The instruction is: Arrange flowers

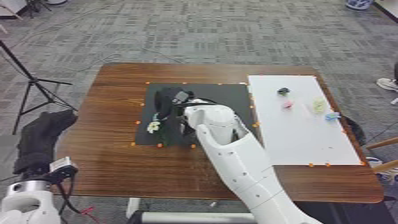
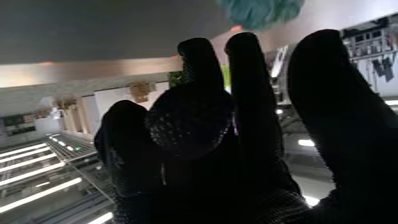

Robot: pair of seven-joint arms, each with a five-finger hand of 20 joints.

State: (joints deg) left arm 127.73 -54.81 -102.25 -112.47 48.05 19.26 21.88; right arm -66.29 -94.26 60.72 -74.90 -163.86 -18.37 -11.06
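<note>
My right hand (image 1: 167,102) is over the upper left part of the black mat (image 1: 229,92). Just below it in the head view lies a white flower (image 1: 154,126) with a yellowish centre and dark green beside it. In the right wrist view my right hand (image 2: 258,110) has straight fingers, with the thumb in front of them; bits of green show behind the fingers. A ruffled teal thing (image 2: 259,12) is beyond the fingertips. My left hand (image 1: 44,137) hangs beside the table's left edge, fingers relaxed.
On the white board (image 1: 302,142) at the right are a dark flower (image 1: 283,91), a pink one (image 1: 287,104), a pale yellow one (image 1: 319,105) and a blue one (image 1: 332,116). Orange markers line mat and board. A black tripod (image 1: 33,79) stands left of the table.
</note>
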